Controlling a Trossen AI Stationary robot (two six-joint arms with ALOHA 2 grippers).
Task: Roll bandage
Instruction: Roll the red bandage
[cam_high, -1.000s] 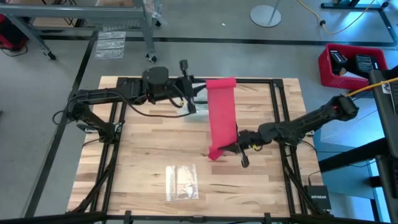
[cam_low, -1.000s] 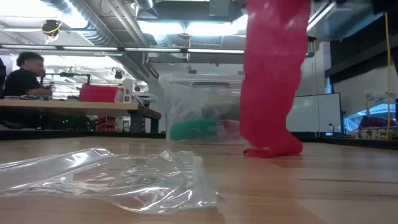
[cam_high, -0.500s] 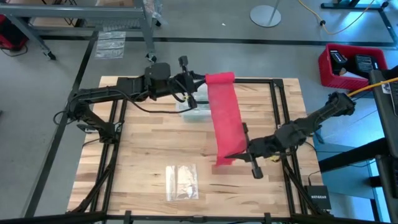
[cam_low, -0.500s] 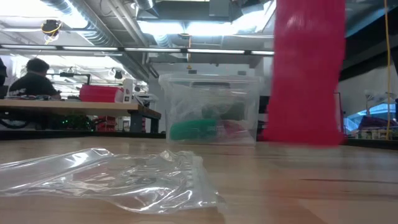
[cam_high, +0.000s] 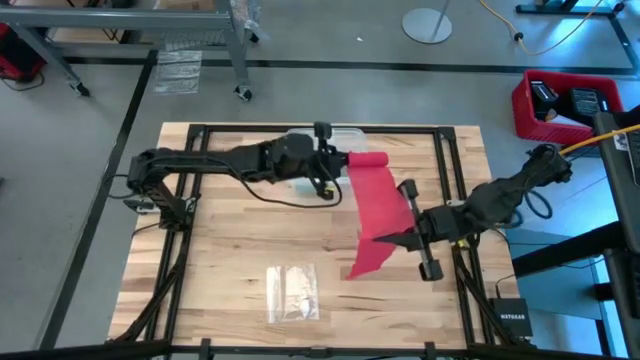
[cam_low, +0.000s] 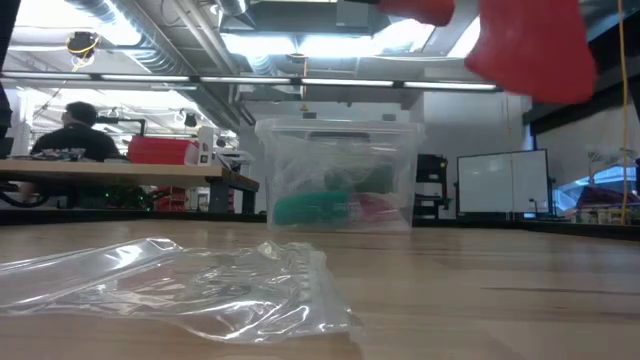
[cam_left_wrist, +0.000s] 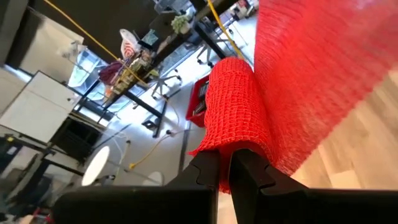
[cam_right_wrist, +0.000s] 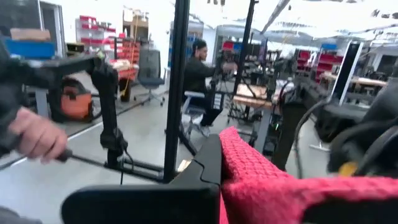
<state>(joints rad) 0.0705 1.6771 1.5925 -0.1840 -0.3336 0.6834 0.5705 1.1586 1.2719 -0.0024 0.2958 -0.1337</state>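
The red bandage (cam_high: 372, 205) is stretched in the air as a flat band between my two grippers. In the low view the bandage (cam_low: 525, 45) shows high above the table top. Its far end is wound into a short roll (cam_left_wrist: 233, 106). My left gripper (cam_high: 338, 168) is shut on that roll. Near the band's near end my right gripper (cam_high: 397, 240) is shut on it. A free corner (cam_high: 358, 268) of the band droops past the right gripper. My left gripper pinches the rolled far end of the bandage (cam_left_wrist: 229, 144) between its two fingers (cam_left_wrist: 205, 171). It comes at the roll about level from the table's left side. The roll is lifted clear of the table. My right gripper holds the band by its right edge (cam_right_wrist: 239, 163), close to the near end, reaching in level from the table's right side. One finger (cam_right_wrist: 208, 168) shows beside the cloth and the other is covered by it. This end is clear of the table.
A clear plastic box (cam_low: 335, 175) with green and red contents stands at the far middle of the table (cam_high: 240, 230). A small clear plastic bag (cam_high: 292, 292) lies near the front edge. A person sits at a desk (cam_low: 75, 130) beyond the table.
My right gripper has risen and gone a little toward the table's right edge, lifting the bandage's lower end off the table. My left gripper has come down and toward the right and near edges with the rolled end. The band, which hung down to the table, now hangs clear.
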